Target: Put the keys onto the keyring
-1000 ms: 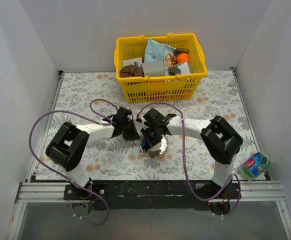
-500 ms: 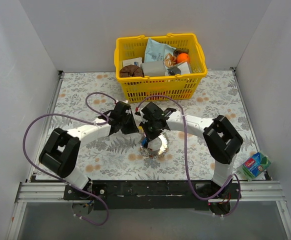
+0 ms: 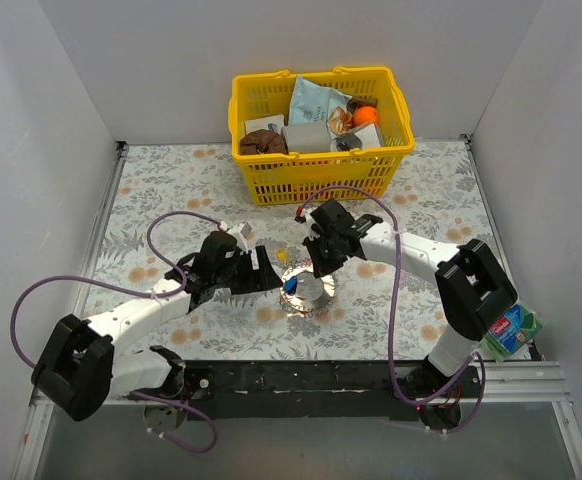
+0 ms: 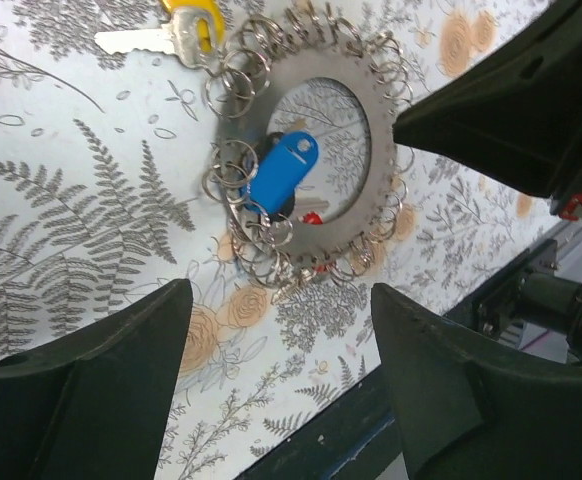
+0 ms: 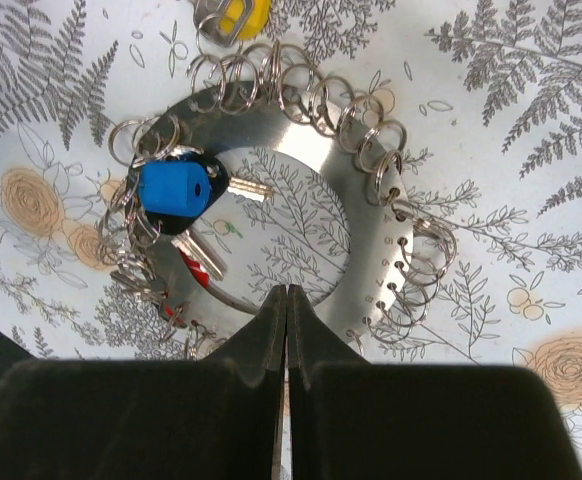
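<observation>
Watching remotely, I see my left gripper [image 4: 276, 300] spread wide, empty, beside the flat silver-grey metal keyring [image 4: 377, 190] carrying a blue-headed key [image 4: 283, 170], my right gripper [image 5: 287, 300] clenched on nothing.

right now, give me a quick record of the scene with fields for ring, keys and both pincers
ring: flat on the table, small loops round its rim
blue key: lying over the ring's band
yellow key: on the table just outside the ring, hooked or not unclear
left pincer: open, empty, facing the ring
right pincer: shut, empty, tip near the ring
</observation>
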